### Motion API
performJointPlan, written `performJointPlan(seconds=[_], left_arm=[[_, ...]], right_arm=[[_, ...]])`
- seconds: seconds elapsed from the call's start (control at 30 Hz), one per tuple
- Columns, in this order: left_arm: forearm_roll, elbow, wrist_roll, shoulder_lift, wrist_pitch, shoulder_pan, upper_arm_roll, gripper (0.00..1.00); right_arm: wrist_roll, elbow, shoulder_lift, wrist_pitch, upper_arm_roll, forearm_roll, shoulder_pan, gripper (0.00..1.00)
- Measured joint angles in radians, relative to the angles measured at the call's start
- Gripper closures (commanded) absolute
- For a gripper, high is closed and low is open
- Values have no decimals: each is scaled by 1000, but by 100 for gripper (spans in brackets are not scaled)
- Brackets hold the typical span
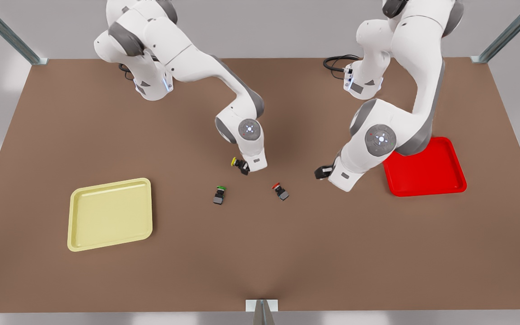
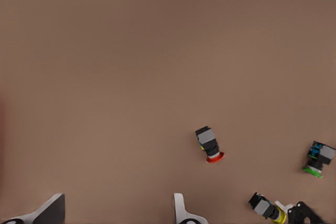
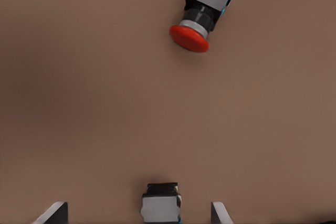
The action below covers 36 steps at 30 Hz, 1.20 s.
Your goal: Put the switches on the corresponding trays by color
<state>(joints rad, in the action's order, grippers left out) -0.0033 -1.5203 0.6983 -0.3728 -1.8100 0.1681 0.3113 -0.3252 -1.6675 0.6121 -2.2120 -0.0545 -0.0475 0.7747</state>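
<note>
1. Yellow switch (image 1: 238,164): on its side mid-table, between the fingers of the right gripper (image 1: 244,168). In the right wrist view the fingers (image 3: 55,213) stand spread, clear of the grey body on either side.
2. Red switch (image 1: 280,191): lying loose on the table (image 1: 260,262), between the two grippers in the front view, touching neither.
3. Green switch (image 1: 219,194): loose on the table, just in front of the yellow one, on the front view's left of the red.
4. Left gripper (image 1: 322,172): over bare table on the front view's right of the red switch, jaws spread, holding nothing.
5. Yellow tray (image 1: 110,214): front view's left, well apart from the switches.
6. Red tray (image 1: 427,174): front view's right, partly behind the left arm.
</note>
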Motion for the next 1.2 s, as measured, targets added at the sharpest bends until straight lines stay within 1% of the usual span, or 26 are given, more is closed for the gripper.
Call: performJointPlan(seconds=[0.17, 0.27, 0.4, 0.47, 0.5, 0.53, 0.67, 0.73, 0.83, 1.0, 1.03, 1.07, 1.1, 1.2], left_arm=[[14, 3, 171, -111, -152, 80, 0, 0], [28, 41, 227, -160, -161, 99, 0, 0], [36, 57, 259, -191, -183, 116, 0, 0], [39, 60, 294, -207, -236, 130, -1, 0], [41, 84, 307, -226, -247, 143, -3, 0], [43, 145, 341, -269, -246, 156, -4, 0], [66, 200, 394, -329, -247, 180, -7, 0], [73, 206, 411, -334, -236, 186, -8, 0], [100, 187, 557, -322, -227, 214, -8, 0], [138, 171, 546, -347, -246, 212, -8, 0], [143, 170, 546, -349, -246, 212, -9, 0], [146, 172, 546, -348, -246, 211, -9, 0], [149, 172, 546, -348, -246, 211, -9, 0], [153, 171, 546, -351, -246, 208, -9, 0]], right_arm=[[0, -9, 35, -8, 16, 0, 2, 0], [-1, -8, 53, -24, 16, 8, 3, 0], [-3, -9, 82, -57, 16, 29, 5, 0], [-3, -14, 83, -61, 16, 44, 10, 0], [-2, -15, 81, -63, 16, 44, 15, 0], [5, -20, 80, -65, 16, 44, 18, 0], [34, -20, 90, -66, 15, 44, 29, 0], [34, -20, 99, -66, 15, 44, 23, 0], [35, -23, 101, -65, 16, 44, 21, 0], [34, -24, 103, -63, 16, 50, 21, 0], [34, -25, 104, -63, 16, 56, 21, 10], [32, -23, 104, -62, 16, 58, 20, 38], [32, -23, 104, -61, 16, 58, 20, 40], [32, -25, 106, -63, 16, 58, 20, 38]])
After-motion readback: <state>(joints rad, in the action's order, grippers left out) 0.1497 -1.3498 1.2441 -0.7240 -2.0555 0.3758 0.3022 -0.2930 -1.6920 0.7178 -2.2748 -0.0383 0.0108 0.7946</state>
